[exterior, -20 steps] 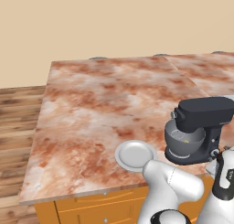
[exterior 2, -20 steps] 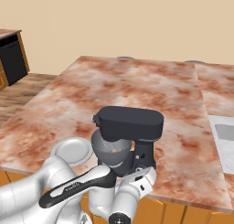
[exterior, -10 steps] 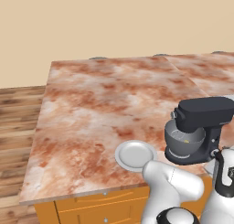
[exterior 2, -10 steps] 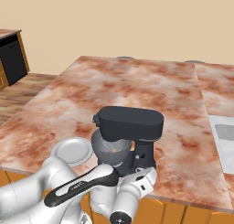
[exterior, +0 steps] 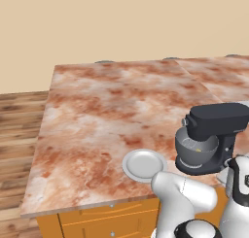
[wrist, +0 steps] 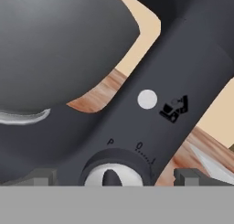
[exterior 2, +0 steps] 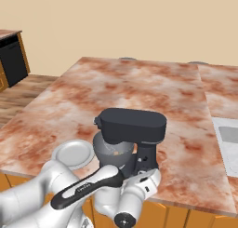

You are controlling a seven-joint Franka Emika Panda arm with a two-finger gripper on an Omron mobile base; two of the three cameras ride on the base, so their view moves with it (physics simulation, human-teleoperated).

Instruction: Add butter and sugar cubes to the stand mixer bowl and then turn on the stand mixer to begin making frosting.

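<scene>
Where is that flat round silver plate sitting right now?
The flat round silver-grey plate lies on the reddish marble counter near its front edge, just left of the black stand mixer and its grey metal bowl in both base views.

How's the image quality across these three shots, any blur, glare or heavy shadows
Left base view: flat, even light, sharp; faint shadow under the plate. Right base view: equally crisp; the mixer shades the counter softly at its base. Hand view: very close, so the knob and dial marks look soft and enlarged; no glare.

Black stand mixer (exterior: 221,135), grey stand mixer bowl (exterior: 195,151), silver-grey plate (exterior: 144,165), reddish marbled counter (exterior: 107,115)
</scene>
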